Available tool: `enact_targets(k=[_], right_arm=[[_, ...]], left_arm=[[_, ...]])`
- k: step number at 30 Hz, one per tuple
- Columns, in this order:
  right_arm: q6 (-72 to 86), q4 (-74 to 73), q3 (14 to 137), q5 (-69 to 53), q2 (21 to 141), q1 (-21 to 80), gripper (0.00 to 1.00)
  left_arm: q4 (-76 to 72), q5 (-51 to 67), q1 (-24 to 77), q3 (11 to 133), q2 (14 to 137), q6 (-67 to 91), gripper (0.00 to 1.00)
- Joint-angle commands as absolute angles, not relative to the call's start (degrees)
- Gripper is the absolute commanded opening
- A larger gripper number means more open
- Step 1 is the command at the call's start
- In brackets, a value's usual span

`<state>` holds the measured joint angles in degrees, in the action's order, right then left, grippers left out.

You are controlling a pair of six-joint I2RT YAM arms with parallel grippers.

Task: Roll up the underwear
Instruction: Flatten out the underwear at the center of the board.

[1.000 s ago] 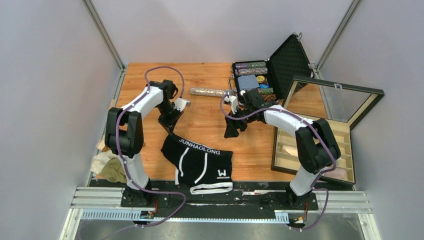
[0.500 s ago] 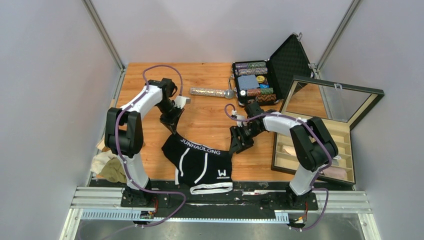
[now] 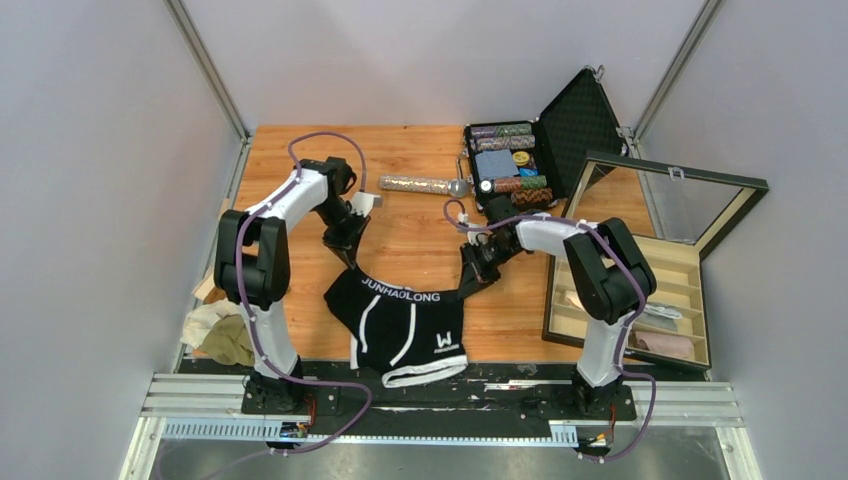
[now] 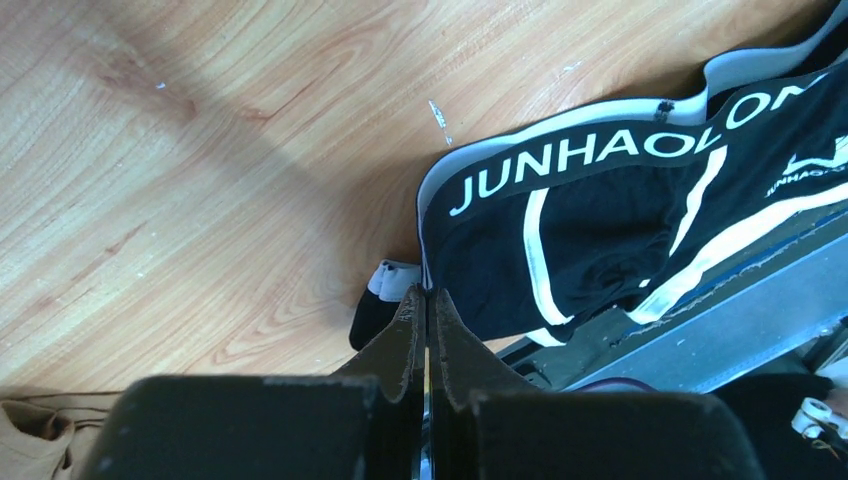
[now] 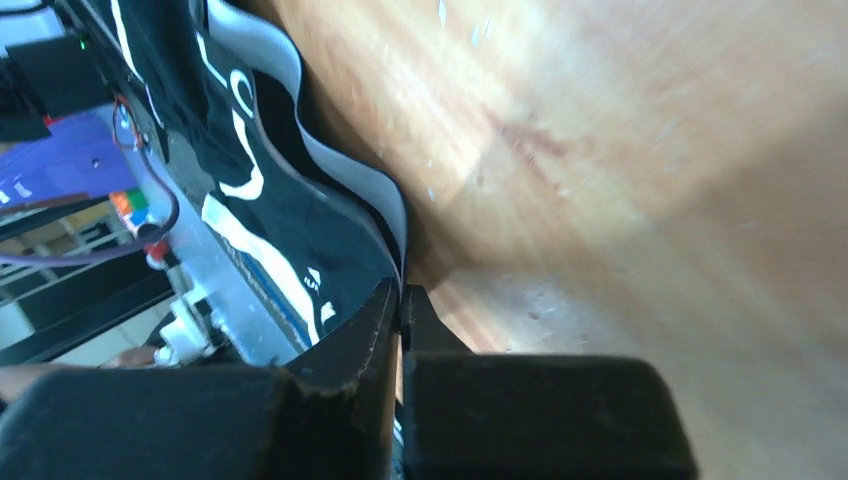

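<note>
The right hand has swung down from near the case to the right end of the black underwear's waistband, its fingers now pressed together on the band's edge. The left hand stays pinched shut on the band's left corner. The garment lies flat on the tabletop, near its front edge between the arms.

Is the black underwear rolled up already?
No, the underwear lies spread out flat on the table, with its waistband lettering in full view.
</note>
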<state>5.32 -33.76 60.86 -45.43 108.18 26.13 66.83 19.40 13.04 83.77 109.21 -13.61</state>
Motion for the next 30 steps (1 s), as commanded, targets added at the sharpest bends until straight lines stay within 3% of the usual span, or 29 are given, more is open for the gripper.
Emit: enact_targets(k=[1, 15, 19, 22, 30], right_arm=[[1.74, -32.92, 68.21, -38.77, 106.72, 23.42, 0.00], [-9.46, -30.23, 76.77, -17.98, 113.18, 19.61, 0.00], [-9.84, -30.27, 78.07, -18.96, 110.35, 18.19, 0.00], [-10.79, -32.03, 79.62, -22.95, 104.73, 17.80, 0.00], [-14.53, -38.12, 75.64, -36.64, 81.97, 18.47, 0.00]], left_arm=[[65.54, 20.56, 12.92, 87.00, 110.77, -10.96, 0.00], [55.12, 16.26, 12.44, 101.61, 123.51, -2.37, 0.00], [53.09, 25.00, 12.10, 104.17, 122.38, -1.01, 0.00], [52.11, 32.44, 11.40, 101.89, 115.03, -0.34, 0.00], [33.62, 42.36, 10.80, 74.25, 76.01, -0.38, 0.00]])
